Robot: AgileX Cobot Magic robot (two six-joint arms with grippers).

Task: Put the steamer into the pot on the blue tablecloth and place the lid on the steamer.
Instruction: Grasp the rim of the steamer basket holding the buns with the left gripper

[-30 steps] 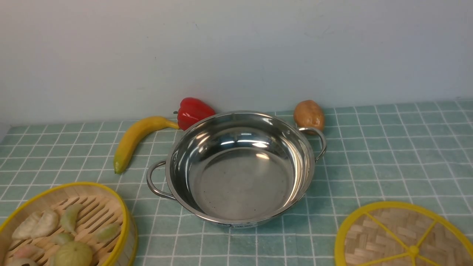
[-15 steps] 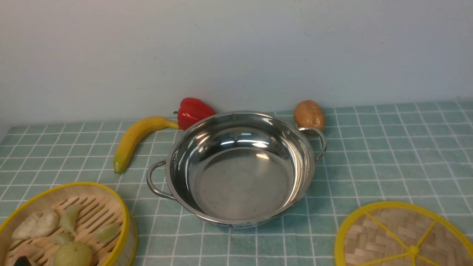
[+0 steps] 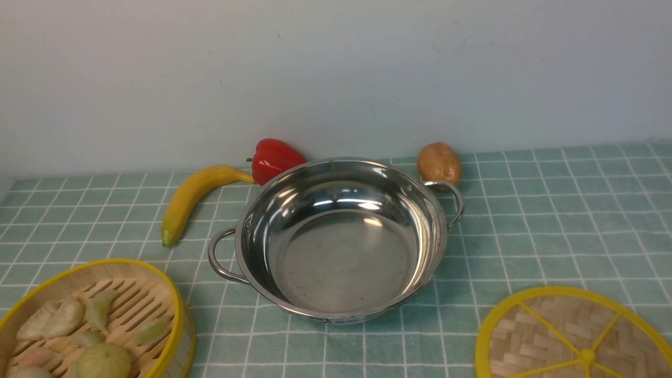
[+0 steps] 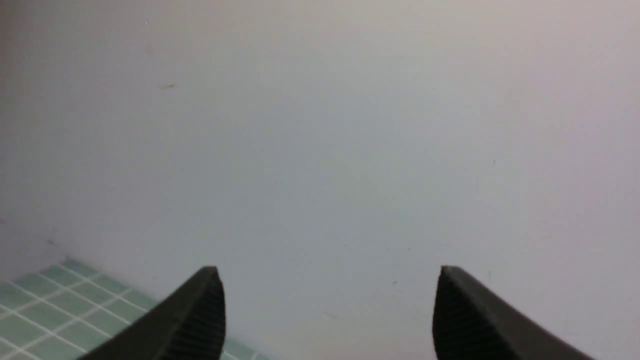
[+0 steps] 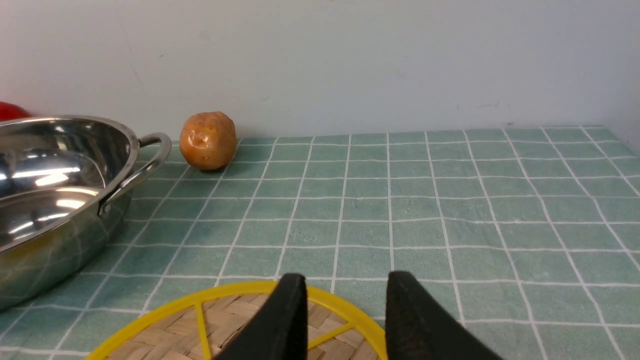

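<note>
Three foods, banana [image 3: 191,197], pepper [image 3: 275,157], potato [image 3: 439,161], flank the pot [image 3: 341,252]; left claw [image 4: 327,272] and right claw [image 5: 346,277] gape empty.

Our right gripper [image 5: 346,287] over the lid [image 5: 200,325]
We see its jaws parted above the lid's yellow rim. The steel pot [image 5: 60,200] stands nearby on the blue tablecloth [image 5: 450,210], with a potato [image 5: 208,140] just beyond its handle.

The left hand [image 4: 328,274] and right hand [image 5: 346,278] have black, tapering fingers [image 4: 197,320], the left's ribbed inside
</note>
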